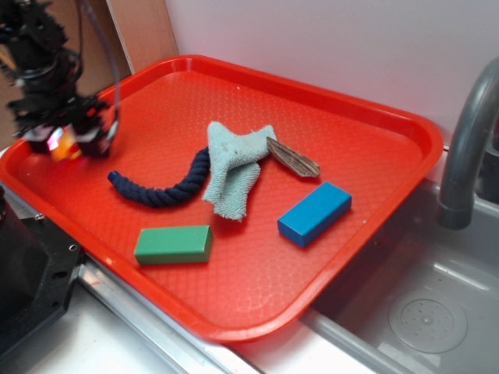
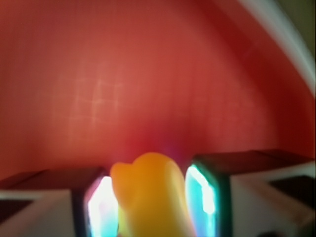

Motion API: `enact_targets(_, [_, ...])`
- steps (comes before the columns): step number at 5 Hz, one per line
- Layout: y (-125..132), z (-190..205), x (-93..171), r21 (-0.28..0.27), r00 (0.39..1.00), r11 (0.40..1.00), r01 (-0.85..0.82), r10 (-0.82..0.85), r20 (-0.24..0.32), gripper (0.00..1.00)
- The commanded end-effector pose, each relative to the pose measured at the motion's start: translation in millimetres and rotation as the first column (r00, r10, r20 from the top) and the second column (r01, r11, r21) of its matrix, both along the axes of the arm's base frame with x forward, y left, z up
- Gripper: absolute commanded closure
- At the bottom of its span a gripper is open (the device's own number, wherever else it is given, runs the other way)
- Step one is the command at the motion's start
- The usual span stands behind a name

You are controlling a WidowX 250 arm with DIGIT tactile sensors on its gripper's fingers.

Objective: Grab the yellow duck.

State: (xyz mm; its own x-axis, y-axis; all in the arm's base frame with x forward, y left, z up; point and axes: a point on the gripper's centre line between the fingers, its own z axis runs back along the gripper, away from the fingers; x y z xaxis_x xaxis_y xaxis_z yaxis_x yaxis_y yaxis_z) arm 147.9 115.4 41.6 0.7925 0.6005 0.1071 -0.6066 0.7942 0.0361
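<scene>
Snugly between the two jaws, touching both: yellow duck [image 2: 148, 195].

Yellow duck [image 1: 64, 145] between the fingers [image 1: 92, 139] — above the red tray's [image 1: 374, 156] left corner.

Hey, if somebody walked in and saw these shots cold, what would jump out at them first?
Probably the big red tray filling the exterior view, with the gripper at its far left corner closed on the yellow duck, which glows between the lit pads in the wrist view. Next, the clutter mid-tray: a dark blue rope, a pale cloth, a green block and a blue block.
</scene>
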Motion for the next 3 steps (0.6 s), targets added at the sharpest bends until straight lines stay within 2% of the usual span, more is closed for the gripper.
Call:
enact_targets(1, [-75.3,107.6,7.5,-0.099,0.959,0.954,0.283,-0.28,0.044,1.0])
enact_targets(2, [-102.8,157.3,14.1,-0.088,0.923,0.919,0.384,-0.383,0.037,1.0])
enact_targets(3, [-100.7,207.1,14.3,-0.076,0.903,0.899,0.43,-0.43,0.02,1.0])
